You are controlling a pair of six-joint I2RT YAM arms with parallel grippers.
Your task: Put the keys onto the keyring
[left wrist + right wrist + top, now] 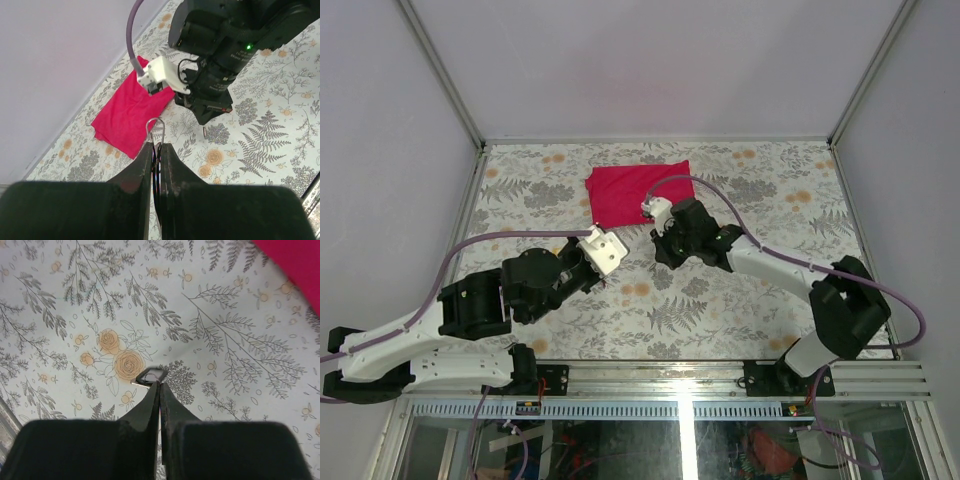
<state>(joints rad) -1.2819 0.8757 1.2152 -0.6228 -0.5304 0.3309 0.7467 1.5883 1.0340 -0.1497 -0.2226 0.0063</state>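
Left gripper point(156, 146) is clamped on the keyring point(155, 129), whose thin wire loop pokes past the tips above the table point(280, 130). It's light, stiff and slippery, and probably twists easily. Right gripper point(160, 386) is pinched shut on a tiny key point(151, 375). Keep the head hole clear.

Two arms stand in the top view: the left arm point(440, 330) at lower left, the right arm point(790, 268) at right. Each carries one end effector, so two: the left end effector point(156, 146) and the right end effector point(160, 386). One red cloth point(630, 190) lies upper centre on the one table point(770, 190). One keyring point(155, 129), a thin wire loop, shows. One key point(151, 375), dark-headed, shows. Two purple cables point(520, 236) run to the wrists.
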